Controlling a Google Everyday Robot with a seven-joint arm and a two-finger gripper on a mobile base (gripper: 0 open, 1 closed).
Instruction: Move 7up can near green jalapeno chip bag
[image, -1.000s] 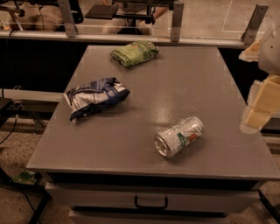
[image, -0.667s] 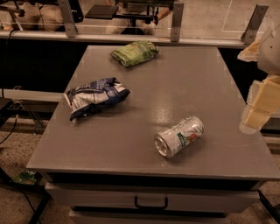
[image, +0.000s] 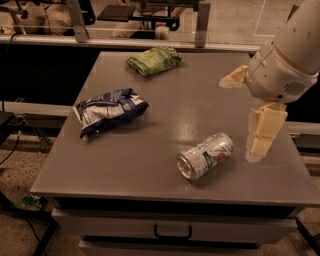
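Grey table (image: 150, 170). Pincer (image: 261, 140) hangs over the table's right edge; it is open and empty. Dark blue-white bag (image: 107, 111) centre-left, print illegible. Green jalapeno chip bag (image: 152, 60) top centre. 7up can (image: 205, 156) lies on its side, lower centre-right; green lettering, red mark.

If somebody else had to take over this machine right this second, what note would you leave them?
Claw: over the table's right side, just right of the can, touching none of the items.
7up can: lying on its side near the front, right of middle.
Green jalapeno chip bag: at the back of the table, well apart from the can.
Blue and white bag: on the left side, not part of the job.
Done: nothing yet; the can is not gripped.
Left: grip the can, carry it to the back and set it beside the green bag.
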